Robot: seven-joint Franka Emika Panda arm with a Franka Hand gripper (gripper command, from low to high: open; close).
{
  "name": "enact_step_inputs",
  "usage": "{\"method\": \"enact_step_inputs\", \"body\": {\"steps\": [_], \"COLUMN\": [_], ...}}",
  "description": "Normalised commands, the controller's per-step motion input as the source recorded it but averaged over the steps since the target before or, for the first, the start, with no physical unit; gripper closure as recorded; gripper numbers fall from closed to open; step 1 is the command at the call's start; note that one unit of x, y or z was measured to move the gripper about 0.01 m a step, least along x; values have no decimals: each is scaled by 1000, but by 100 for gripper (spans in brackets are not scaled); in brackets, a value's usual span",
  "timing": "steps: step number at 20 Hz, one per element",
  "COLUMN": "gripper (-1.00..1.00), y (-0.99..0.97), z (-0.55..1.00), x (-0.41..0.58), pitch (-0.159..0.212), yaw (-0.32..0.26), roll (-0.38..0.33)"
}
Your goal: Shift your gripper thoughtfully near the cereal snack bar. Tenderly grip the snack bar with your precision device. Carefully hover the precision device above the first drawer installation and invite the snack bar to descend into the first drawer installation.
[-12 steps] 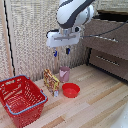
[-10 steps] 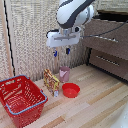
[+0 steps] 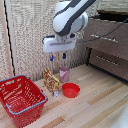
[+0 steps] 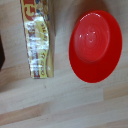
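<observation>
Pale wooden counter (image 3: pixel 100 102) carries the cereal snack bar (image 3: pixel 51 81), standing mid-counter between a red basket (image 3: pixel 21 98) and red bowl (image 3: pixel 70 90). Above it the gripper (image 3: pixel 57 56) hangs empty, fingers wide apart. A careless descent could topple the upright packet or clip the pink cup (image 3: pixel 64 74) just behind.

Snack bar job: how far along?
Done: nothing that shows. The snack bar stands on the counter between the red basket and the red bowl, ungripped.
In hand: the approach. The gripper hangs above the bar and pink cup, fingers apart, holding nothing.
Left: descend, grip, carry to the top drawer, which looks pulled out, and release.
</observation>
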Motion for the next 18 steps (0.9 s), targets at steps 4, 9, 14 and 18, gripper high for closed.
{"method": "enact_step_inputs", "body": {"steps": [4,9,14,18], "gripper": [-100,-100,-100,-100], "y": [323,210,29,18], "z": [-321,-398,-440,-356], "x": [221,207,294,282], "pitch": [61,48,60,109], "yaw": [-39,-2,67,76], "roll": [-71,-78,-45,-63]}}
